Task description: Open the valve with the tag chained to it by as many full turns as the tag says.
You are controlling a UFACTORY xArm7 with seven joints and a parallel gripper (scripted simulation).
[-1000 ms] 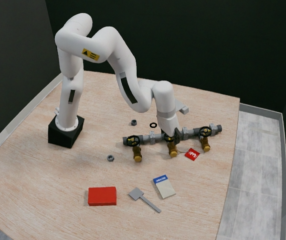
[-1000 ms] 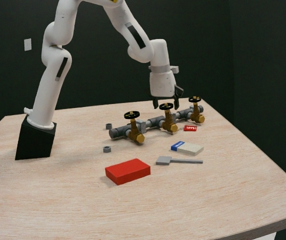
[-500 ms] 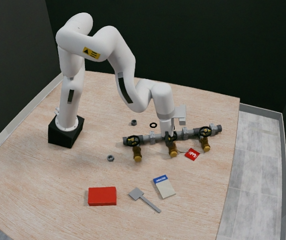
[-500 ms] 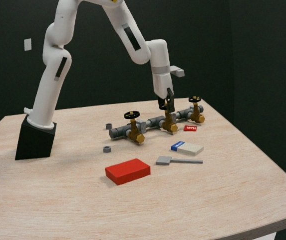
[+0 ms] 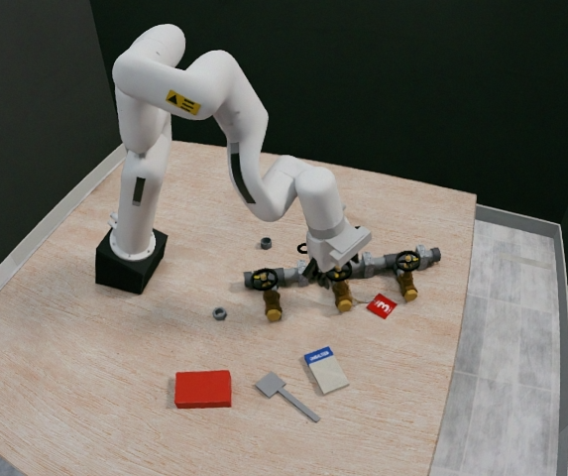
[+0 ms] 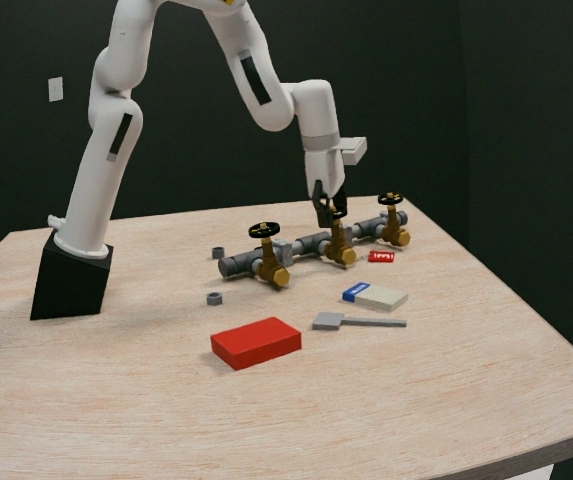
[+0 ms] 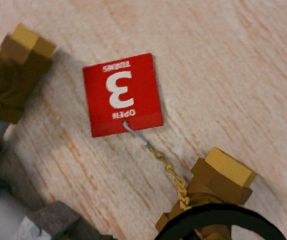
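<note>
A grey pipe point(image 5: 293, 274) on the table carries three brass valves with black handwheels: left point(image 5: 264, 279), middle point(image 5: 338, 274) and right point(image 5: 407, 260). A red tag point(image 5: 381, 305) reading "OPEN 3 TURNS" lies by the middle valve; in the wrist view the tag point(image 7: 123, 94) hangs by a chain point(image 7: 170, 172) from the middle valve point(image 7: 218, 200). My gripper point(image 6: 330, 210) is open, its fingers on either side of the middle handwheel point(image 6: 334, 212). I cannot tell whether they touch it. The fingers do not show in the wrist view.
A red block point(image 5: 202, 389), a grey paddle tool point(image 5: 284, 394) and a blue-topped pad point(image 5: 325, 369) lie nearer the front. Two grey nuts point(image 5: 219, 313) point(image 5: 266, 242) and a black ring point(image 5: 299, 246) lie near the pipe. The table edge runs along the right.
</note>
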